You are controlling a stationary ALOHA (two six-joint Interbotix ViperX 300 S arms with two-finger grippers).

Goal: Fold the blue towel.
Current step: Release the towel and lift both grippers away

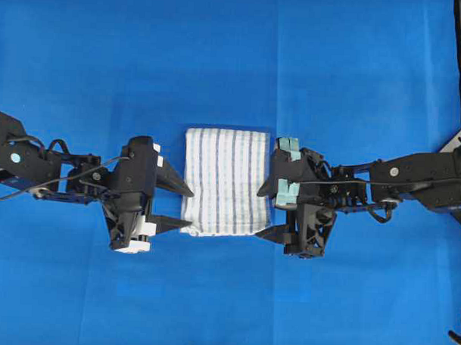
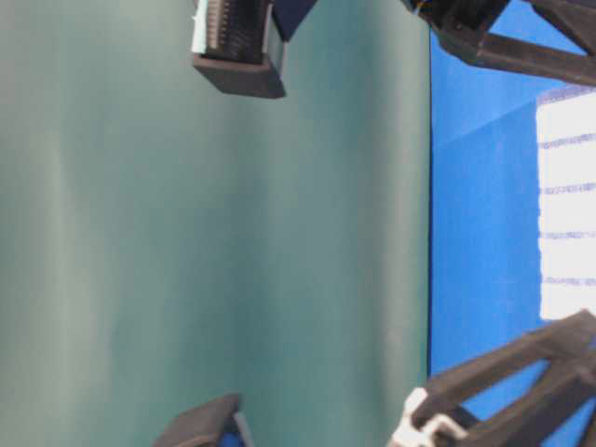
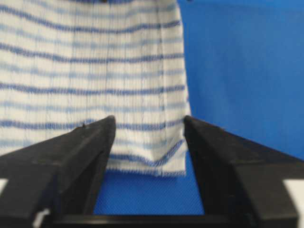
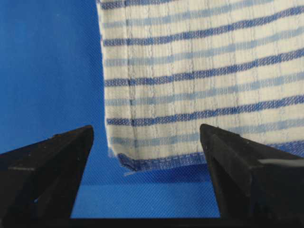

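Between the spread, empty left end effector (image 1: 182,209) and right end effector (image 1: 265,213), the blue-striped white towel (image 1: 226,181) lies folded, its underlayers hidden.

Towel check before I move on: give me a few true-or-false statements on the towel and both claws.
1. The towel lies folded between the two claws. True.
2. The left claw is clamped on the towel. False: its jaws stand apart, holding nothing.
3. The right claw is open. True.
4. The towel is plain white. False: it has blue stripes.
5. The right claw holds the towel off the sheet. False: the towel lies flat on the sheet.
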